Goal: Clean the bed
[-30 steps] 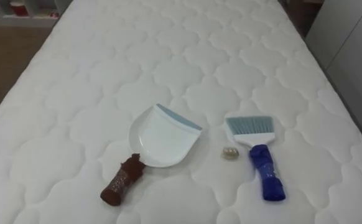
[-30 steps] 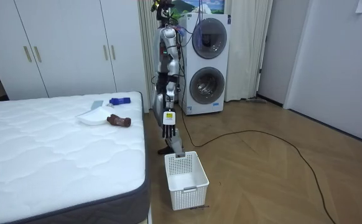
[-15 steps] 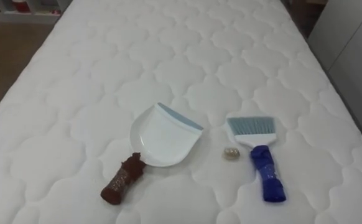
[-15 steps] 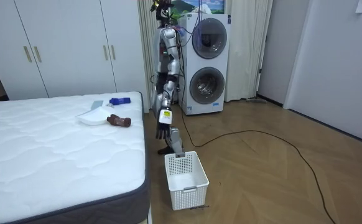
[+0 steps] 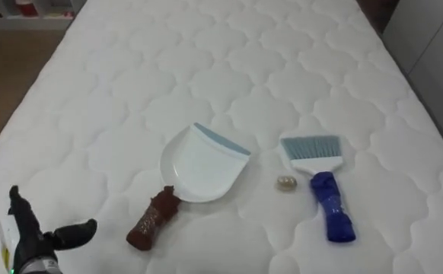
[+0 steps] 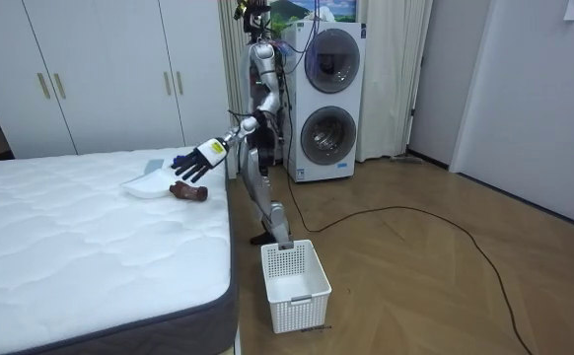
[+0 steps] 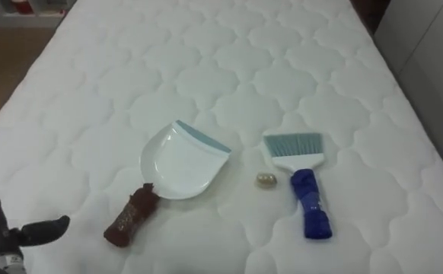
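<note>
The left hand [image 5: 33, 237] is being held over the bed's [image 5: 229, 68] near edge, fingers spread, grasping nothing. A dustpan [image 5: 199, 164], a pale lump [image 5: 285, 183] and a brush [image 5: 324, 194] are lying side by side near that edge.

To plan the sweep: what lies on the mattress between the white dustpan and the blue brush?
One small beige lump lies there, nearer the brush than the dustpan, touching neither; both eye views show it.

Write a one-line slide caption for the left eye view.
Open left hand hovers over the quilted mattress, left of a white dustpan, small beige scrap and blue brush.
</note>
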You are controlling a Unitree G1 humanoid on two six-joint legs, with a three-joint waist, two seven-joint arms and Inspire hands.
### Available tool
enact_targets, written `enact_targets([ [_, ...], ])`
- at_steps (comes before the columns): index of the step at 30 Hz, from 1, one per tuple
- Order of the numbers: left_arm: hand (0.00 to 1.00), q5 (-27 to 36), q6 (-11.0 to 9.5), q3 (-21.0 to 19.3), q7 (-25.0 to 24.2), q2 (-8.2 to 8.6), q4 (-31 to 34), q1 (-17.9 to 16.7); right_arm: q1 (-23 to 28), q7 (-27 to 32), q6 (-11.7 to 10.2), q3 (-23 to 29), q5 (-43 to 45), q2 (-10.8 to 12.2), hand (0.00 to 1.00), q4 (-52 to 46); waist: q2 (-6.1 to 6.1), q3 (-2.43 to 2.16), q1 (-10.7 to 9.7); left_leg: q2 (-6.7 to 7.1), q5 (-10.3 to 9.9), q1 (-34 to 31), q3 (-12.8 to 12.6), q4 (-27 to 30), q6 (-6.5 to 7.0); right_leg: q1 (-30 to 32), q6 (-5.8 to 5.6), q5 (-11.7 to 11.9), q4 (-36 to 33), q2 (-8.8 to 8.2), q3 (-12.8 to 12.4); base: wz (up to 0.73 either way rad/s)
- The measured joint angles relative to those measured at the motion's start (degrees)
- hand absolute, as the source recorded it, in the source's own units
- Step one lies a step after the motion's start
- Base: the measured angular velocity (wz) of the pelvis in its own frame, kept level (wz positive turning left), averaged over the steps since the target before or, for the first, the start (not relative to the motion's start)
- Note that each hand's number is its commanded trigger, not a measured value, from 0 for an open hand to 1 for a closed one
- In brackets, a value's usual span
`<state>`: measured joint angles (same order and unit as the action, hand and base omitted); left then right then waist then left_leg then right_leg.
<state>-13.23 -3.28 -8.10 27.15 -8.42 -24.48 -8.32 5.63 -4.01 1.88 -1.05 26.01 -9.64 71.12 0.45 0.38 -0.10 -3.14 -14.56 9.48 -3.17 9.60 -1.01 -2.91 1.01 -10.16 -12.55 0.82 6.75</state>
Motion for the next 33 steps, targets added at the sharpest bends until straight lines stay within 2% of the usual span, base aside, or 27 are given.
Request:
enact_targets([
  [2,0.0,0.0,-0.4,1.7,0.2,-0.32,1.9,0.3,-0.2,-0.4,-0.1,-0.2,0.0,0.0,0.0,0.0,-0.55,-0.01,-1.0,0.02,0.0,-0.1,0.0,0.0,0.0,0.0,0.0,0.0,0.0,-0.04,-0.1,0.0],
  [5,0.0,-0.1,-1.3,3.8,0.2,-1.17,2.0,1.2,0.0,-0.5,-0.1,-0.3,0.0,0.0,0.0,0.2,-1.05,-0.04,-1.4,0.02,0.0,0.0,-0.2,0.0,0.0,0.1,0.0,0.0,0.0,0.01,-0.1,-0.03],
  [11,0.0,-0.1,-1.5,7.4,0.2,-2.61,2.0,3.9,-0.6,-0.4,0.2,-2.4,-0.9,0.0,0.0,0.6,-0.88,-0.14,-2.2,0.04,0.0,-1.2,-0.4,0.2,0.01,1.5,0.03,0.1,-0.5,-0.07,-0.3,-0.02],
  [13,0.0,-0.1,-1.6,8.3,0.2,-2.88,1.7,4.9,-2.1,0.1,0.5,-2.8,-1.6,0.0,0.0,1.0,-0.55,-0.02,-2.3,0.2,0.1,-2.5,-0.5,0.6,0.12,3.2,0.04,0.1,-1.5,-0.36,-0.2,-0.05],
  [15,0.0,-0.2,-1.8,10.4,-0.2,-3.18,-0.6,6.8,-4.3,0.9,0.7,-3.9,-3.0,-0.1,0.0,2.3,-0.04,0.14,-2.6,0.41,0.1,-4.4,-0.5,1.5,0.15,5.1,0.04,0.1,-2.3,-0.69,-0.3,0.0],
  [19,0.0,-0.2,-1.8,12.1,-1.0,-3.2,-3.6,9.8,-6.9,1.5,0.7,-5.4,-3.8,-0.4,0.0,3.2,0.76,0.58,-2.7,0.51,0.3,-7.6,-0.5,2.3,0.36,8.2,0.14,0.9,-2.6,-0.83,-0.4,0.0],
  [21,0.0,-0.1,-1.6,12.8,-1.9,-3.31,-6.5,11.7,-8.4,2.1,0.7,-7.1,-5.0,-0.5,0.0,4.6,1.03,0.62,-2.6,0.71,0.7,-9.2,-0.5,2.4,0.44,10.2,0.16,1.1,-3.2,-1.01,-0.4,0.0],
  [24,0.0,0.2,-1.6,13.6,-3.1,-3.32,-7.9,12.5,-9.3,2.6,0.7,-9.1,-6.5,-0.8,0.0,5.1,1.07,0.61,-2.8,0.72,0.7,-11.5,-0.6,3.5,0.43,12.3,0.33,1.2,-3.8,-1.13,-0.3,-0.01],
  [33,0.0,0.1,-1.7,14.0,-3.9,-2.97,-18.0,16.4,-11.7,3.7,0.2,-9.5,-11.2,-1.3,0.0,6.6,1.19,0.82,-3.2,0.87,0.8,-15.2,-0.7,4.4,0.46,16.1,0.55,1.4,-4.9,-1.67,0.6,0.0],
])
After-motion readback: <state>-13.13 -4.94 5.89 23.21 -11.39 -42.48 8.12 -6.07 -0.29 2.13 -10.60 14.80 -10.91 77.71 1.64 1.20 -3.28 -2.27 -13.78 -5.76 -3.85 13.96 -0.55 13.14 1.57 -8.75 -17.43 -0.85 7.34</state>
